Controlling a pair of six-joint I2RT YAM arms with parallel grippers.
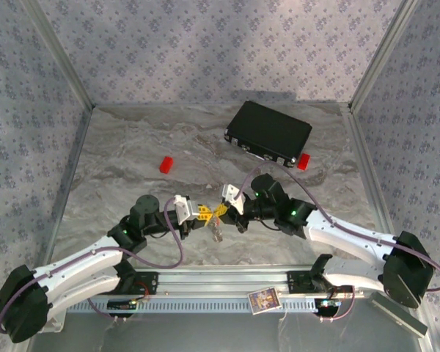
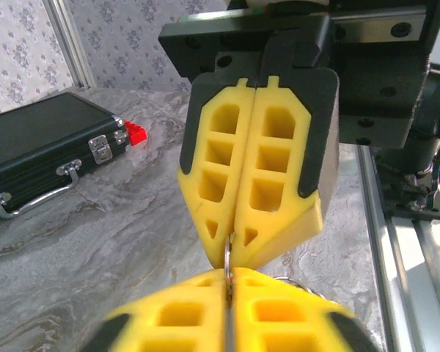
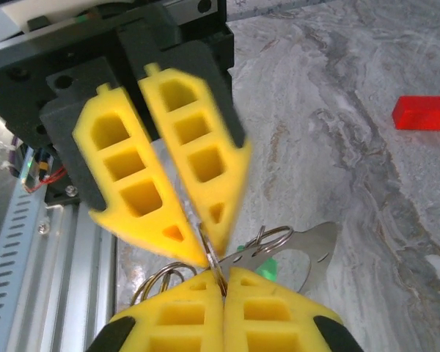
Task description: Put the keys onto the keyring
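Observation:
Both grippers meet tip to tip over the middle of the table. My left gripper point(image 1: 203, 214) point(image 2: 229, 287) pinches the edge of the keyring point(image 2: 227, 261), a thin silvery metal ring. My right gripper point(image 1: 221, 210) point(image 3: 221, 283) is shut on the same keyring point(image 3: 217, 270) from the other side. In the right wrist view the left gripper's fingers point(image 3: 161, 183) look blurred and slightly parted higher up, with the ring still at their tips. Smaller rings point(image 3: 270, 237), a flat silver metal piece point(image 3: 315, 246) and a green key head point(image 3: 268, 270) hang from it. A dangling bunch point(image 1: 217, 235) hangs below the tips.
A black case point(image 1: 270, 133) point(image 2: 37, 147) lies at the back right. One red block point(image 1: 166, 163) point(image 3: 424, 114) sits at the left middle, another point(image 1: 303, 161) point(image 2: 136, 132) by the case's corner. The arms' metal rail point(image 1: 220, 282) runs along the near edge.

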